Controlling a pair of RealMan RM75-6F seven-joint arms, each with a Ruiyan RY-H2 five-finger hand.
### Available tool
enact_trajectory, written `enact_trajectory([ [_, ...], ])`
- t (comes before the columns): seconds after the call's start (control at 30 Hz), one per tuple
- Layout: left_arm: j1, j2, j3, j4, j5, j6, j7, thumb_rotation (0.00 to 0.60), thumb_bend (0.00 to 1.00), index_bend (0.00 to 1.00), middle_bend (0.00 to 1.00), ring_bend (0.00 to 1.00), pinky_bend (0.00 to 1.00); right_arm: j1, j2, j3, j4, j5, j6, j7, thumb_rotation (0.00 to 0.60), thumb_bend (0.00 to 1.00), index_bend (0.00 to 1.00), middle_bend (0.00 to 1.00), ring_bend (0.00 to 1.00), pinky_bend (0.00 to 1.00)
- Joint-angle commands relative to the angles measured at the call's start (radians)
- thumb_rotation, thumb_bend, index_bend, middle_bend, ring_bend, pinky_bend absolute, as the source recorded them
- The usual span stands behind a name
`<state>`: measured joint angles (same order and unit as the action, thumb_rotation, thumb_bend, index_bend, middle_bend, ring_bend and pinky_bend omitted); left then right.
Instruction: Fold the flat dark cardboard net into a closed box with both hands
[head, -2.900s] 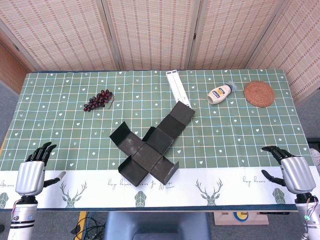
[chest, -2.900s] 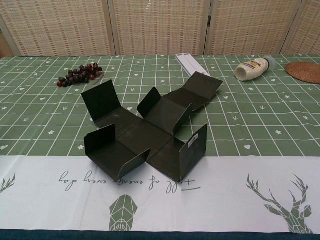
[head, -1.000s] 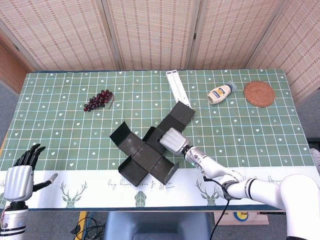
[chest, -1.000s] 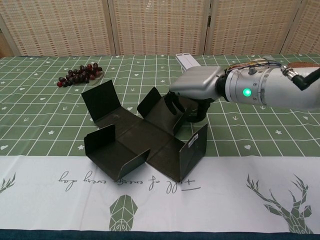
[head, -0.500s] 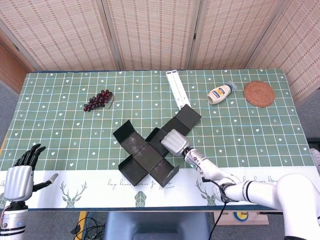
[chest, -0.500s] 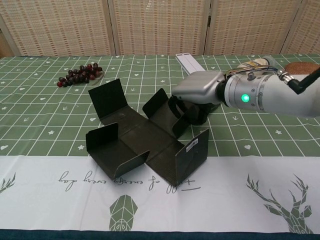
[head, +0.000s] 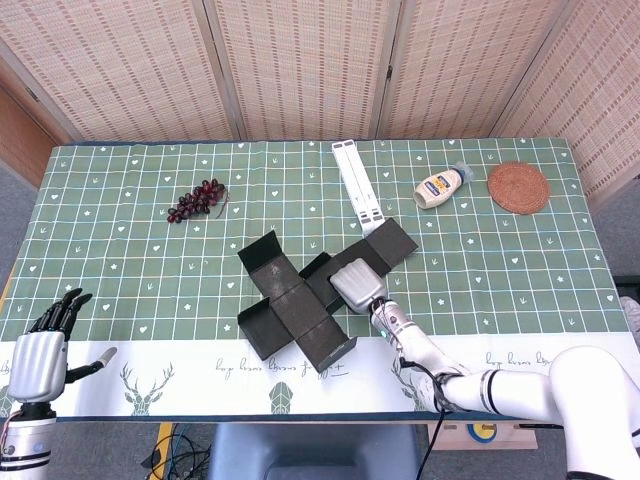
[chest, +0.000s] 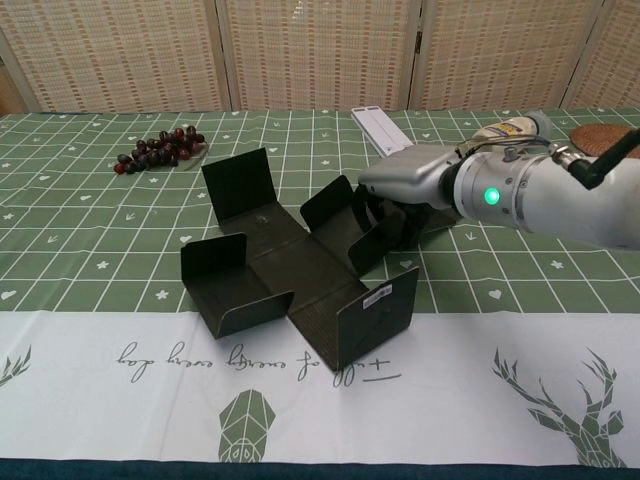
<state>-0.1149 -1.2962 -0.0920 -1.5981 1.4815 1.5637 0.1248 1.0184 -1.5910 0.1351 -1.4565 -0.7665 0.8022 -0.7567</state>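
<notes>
Folding is at its opening step: the right hand (chest: 405, 195) curls its fingers over a panel of the cardboard net (chest: 290, 270), mid-table. Left hand (head: 40, 352) waits above the table's front left corner, fingers spread; next it should probably steady the opposite flap.

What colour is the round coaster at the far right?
Reddish-brown woven coaster, clearest in the head view.

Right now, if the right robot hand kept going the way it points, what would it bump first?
Probably the box net itself: the right robot hand points left over it, fingers already down among its raised flaps, though depth is unclear.
</notes>
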Motion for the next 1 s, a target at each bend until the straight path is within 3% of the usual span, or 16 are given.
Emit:
enact_trajectory([
  [0.03, -0.001, -0.001, 0.000, 0.001, 0.001, -0.002, -0.001, 0.600, 0.12, 0.18, 0.16, 0.21, 0.35, 0.006, -0.014, 0.008, -0.038, 0.063, 0.074, -0.031, 0.600, 0.45, 0.43, 0.55, 0.83, 1.00],
  [0.23, -0.002, -0.001, -0.002, 0.003, 0.003, -0.003, -0.001, 0.600, 0.12, 0.17, 0.16, 0.20, 0.35, 0.012, -0.031, 0.015, -0.052, 0.101, 0.108, -0.030, 0.600, 0.45, 0.42, 0.50, 0.83, 1.00],
  [0.33, -0.001, -0.001, -0.004, 0.003, -0.001, -0.004, -0.005, 0.600, 0.12, 0.17, 0.16, 0.20, 0.35, 0.013, -0.037, 0.018, -0.065, 0.125, 0.117, -0.024, 0.600, 0.45, 0.35, 0.48, 0.83, 1.00],
  [0.43, 0.000, -0.001, -0.002, 0.007, -0.001, -0.005, -0.008, 0.600, 0.12, 0.17, 0.16, 0.20, 0.35, 0.011, -0.021, 0.024, -0.092, 0.138, 0.106, 0.000, 0.600, 0.41, 0.16, 0.38, 0.83, 1.00],
  [0.53, 0.001, -0.002, -0.002, 0.011, -0.003, -0.006, -0.012, 0.600, 0.12, 0.17, 0.16, 0.20, 0.35, -0.001, 0.011, 0.025, -0.117, 0.089, 0.121, 0.030, 0.600, 0.27, 0.01, 0.26, 0.82, 1.00],
  [0.73, 0.002, -0.004, -0.005, 0.019, -0.011, -0.012, -0.017, 0.600, 0.12, 0.17, 0.16, 0.21, 0.35, -0.020, 0.130, 0.029, -0.174, 0.052, 0.104, 0.082, 0.600, 0.10, 0.00, 0.13, 0.77, 1.00],
  [1.0, -0.008, -0.009, -0.008, 0.014, -0.019, -0.030, -0.001, 0.600, 0.12, 0.17, 0.16, 0.20, 0.35, 0.058, 0.188, -0.017, -0.102, 0.175, -0.022, 0.015, 0.600, 0.04, 0.00, 0.05, 0.73, 1.00],
])
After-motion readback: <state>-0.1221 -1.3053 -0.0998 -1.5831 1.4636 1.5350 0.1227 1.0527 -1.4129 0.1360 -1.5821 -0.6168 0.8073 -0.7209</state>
